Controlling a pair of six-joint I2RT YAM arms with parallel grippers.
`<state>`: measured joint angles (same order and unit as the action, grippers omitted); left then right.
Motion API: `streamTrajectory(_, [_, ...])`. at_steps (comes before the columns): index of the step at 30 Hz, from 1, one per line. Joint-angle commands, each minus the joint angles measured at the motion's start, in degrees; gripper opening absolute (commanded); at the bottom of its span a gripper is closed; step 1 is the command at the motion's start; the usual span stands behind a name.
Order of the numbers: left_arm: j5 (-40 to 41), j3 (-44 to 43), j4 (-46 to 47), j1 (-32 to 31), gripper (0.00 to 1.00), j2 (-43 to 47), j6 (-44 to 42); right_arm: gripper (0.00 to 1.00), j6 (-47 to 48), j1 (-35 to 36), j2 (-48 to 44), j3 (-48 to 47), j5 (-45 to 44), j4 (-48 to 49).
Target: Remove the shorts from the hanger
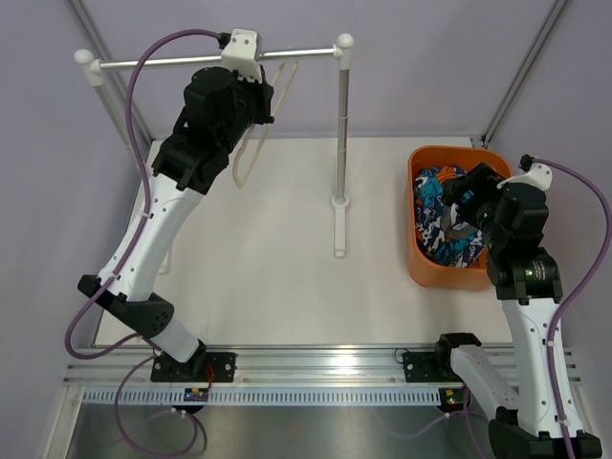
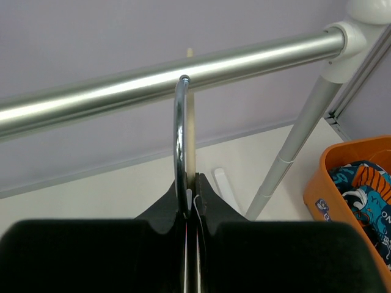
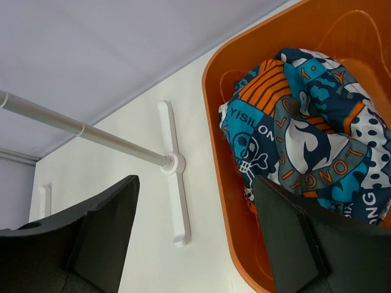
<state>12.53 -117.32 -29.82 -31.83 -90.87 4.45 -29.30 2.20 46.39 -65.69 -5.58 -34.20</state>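
The shorts [image 1: 442, 215], patterned in blue, teal, orange and white, lie bunched inside the orange bin [image 1: 419, 273]; they also show in the right wrist view [image 3: 305, 134]. The cream hanger [image 1: 245, 163] is bare, held at the silver rail [image 1: 182, 61]. In the left wrist view its metal hook [image 2: 179, 128] is in front of the rail [image 2: 122, 85]. My left gripper [image 2: 192, 183] is shut on the hanger's neck just below the hook. My right gripper [image 3: 195, 201] is open and empty, hovering over the shorts in the bin.
The rail stands on a white rack with a right post [image 1: 341, 124] and cross-shaped foot [image 3: 174, 165] mid-table. The bin sits at the right edge of the table. White table surface lies between rack and arm bases.
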Motion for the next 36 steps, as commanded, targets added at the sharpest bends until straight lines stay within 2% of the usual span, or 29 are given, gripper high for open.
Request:
streamTrajectory(1, [1.00, -4.05, 5.57, 1.68, 0.00, -0.27, -0.76, 0.84, 1.26, 0.00, -0.51, -2.51, 1.63, 0.01])
streamTrajectory(13, [-1.20, -10.74, 5.57, 4.50, 0.00, -6.86, 0.74, 0.83, 2.32, -0.09, -0.60, -3.48, 1.45, -0.96])
streamTrajectory(31, [-3.13, -9.51, 6.62, 7.05, 0.00, -10.56, 2.67, 0.84, 2.58, 0.00, -0.78, -2.51, 2.24, -0.96])
streamTrajectory(36, [-3.31, -8.28, 6.71, 7.14, 0.04, -10.12, 2.93, 0.84, 2.58, -0.09, -1.04, -2.25, 2.33, -0.96])
